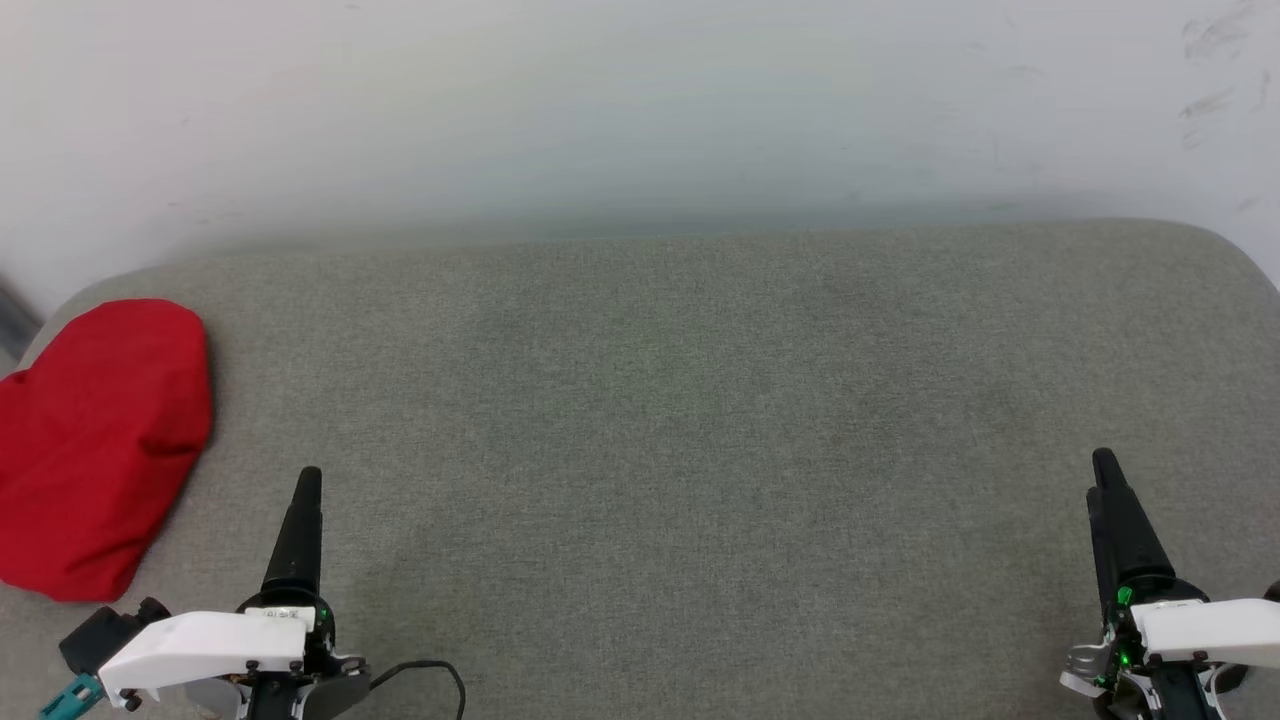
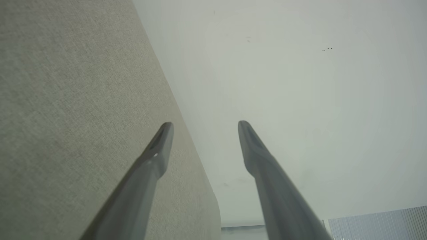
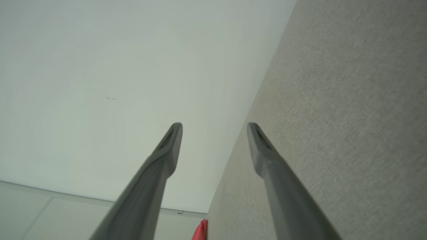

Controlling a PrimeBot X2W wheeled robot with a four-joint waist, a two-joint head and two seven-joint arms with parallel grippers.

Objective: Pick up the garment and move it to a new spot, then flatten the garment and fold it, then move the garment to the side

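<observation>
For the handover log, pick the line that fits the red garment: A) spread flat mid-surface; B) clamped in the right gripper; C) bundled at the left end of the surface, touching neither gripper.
C: the garment lies bundled at the left end of the grey surface, clear of the left gripper and the right gripper.

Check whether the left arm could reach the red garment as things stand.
Probably yes. The garment lies bunched at the gray cushion's left edge, just left of the left gripper, whose jaws stand open. Only bare cushion separates them.
</observation>
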